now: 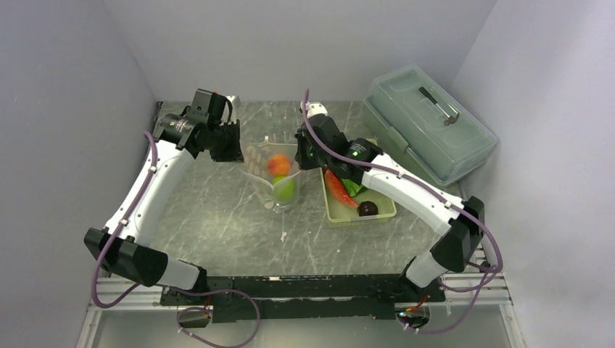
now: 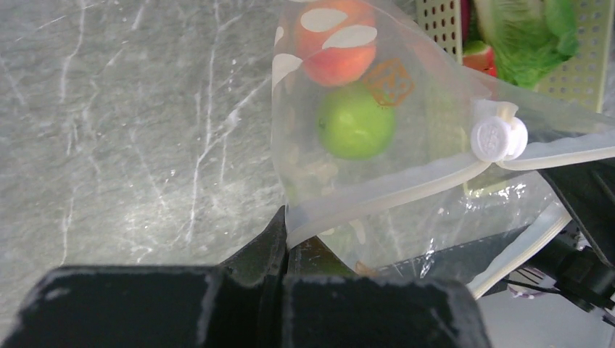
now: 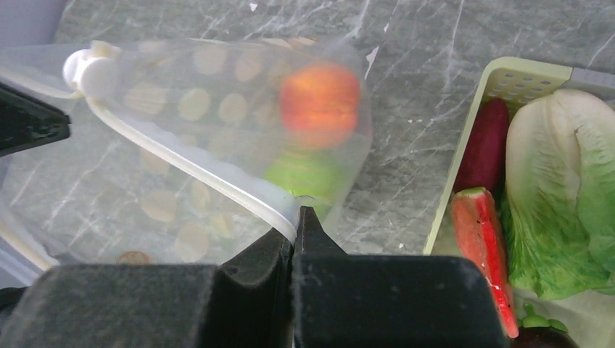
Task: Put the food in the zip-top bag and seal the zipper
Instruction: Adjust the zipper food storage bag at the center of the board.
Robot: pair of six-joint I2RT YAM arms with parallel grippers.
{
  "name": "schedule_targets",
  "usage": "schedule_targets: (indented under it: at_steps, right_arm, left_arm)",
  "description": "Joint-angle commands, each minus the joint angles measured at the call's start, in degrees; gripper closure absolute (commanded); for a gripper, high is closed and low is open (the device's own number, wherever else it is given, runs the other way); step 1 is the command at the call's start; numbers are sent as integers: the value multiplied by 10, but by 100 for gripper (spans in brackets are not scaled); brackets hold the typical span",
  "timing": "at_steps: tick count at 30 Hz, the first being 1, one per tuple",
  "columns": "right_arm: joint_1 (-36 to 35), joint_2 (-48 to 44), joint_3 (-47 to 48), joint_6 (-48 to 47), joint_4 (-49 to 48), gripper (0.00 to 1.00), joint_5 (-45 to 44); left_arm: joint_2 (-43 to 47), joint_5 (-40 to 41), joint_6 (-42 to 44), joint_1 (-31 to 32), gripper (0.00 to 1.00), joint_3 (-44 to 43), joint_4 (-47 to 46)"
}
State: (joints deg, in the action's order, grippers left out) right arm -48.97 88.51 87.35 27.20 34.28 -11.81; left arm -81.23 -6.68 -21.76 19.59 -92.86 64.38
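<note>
Nearest in the overhead view are the arm bases at the near edge. Both arms reach mid-bench towards the far edge, where the left gripper (image 1: 232, 145) and right gripper (image 1: 308, 154) hold the bag (image 1: 257, 161) between them. An orange ball (image 1: 278, 164) and a green ball (image 1: 284, 190) lie inside. Just right of the bag sits the basket (image 1: 341, 217), holding a long red piece (image 1: 338, 188), lettuce (image 1: 354, 187) and a maroon ball (image 1: 368, 209). A lidded box (image 1: 428, 123) fills the far right corner.

From the left wrist, the left gripper (image 2: 284, 232) is pressed together on the bag's lip, pinching the zipper (image 2: 391, 192). That strip runs up to a white slider (image 2: 497, 138), and a second strip drops away lower right.

From the right wrist, the right gripper (image 3: 296, 228) is likewise clamped on a zipper strip (image 3: 188, 170), with the slider (image 3: 91, 69) at its far end. The lettuce (image 3: 566, 203) and red piece (image 3: 482, 239) show in the basket (image 3: 464, 145) beside it.

Two pieces are bagged and at least three wait in the basket. The mouth looks unsealed (the two strips part), so I judge the task under half done, with sealing last.

The bench (image 1: 217, 232) is grey, marble-veined and slightly glossy, walled by plain pale panels on three sides.
</note>
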Motion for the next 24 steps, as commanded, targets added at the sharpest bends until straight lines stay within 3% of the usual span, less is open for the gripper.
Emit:
schedule_targets:
  at_steps: [1,8,14,24]
  right_arm:
    - [6,16,-11,5,-10,100,-22]
    - [5,30,-10,13,-4,100,-34]
    - [-3,46,25,17,-3,99,-8]
    - [-19,68,91,12,13,73,-3]
  left_arm:
    - [22,62,22,-3,100,-2,20]
    - [33,128,36,-3,100,-5,44]
    - [28,115,41,-3,100,-21,49]
    - [26,118,51,-3,100,-43,56]
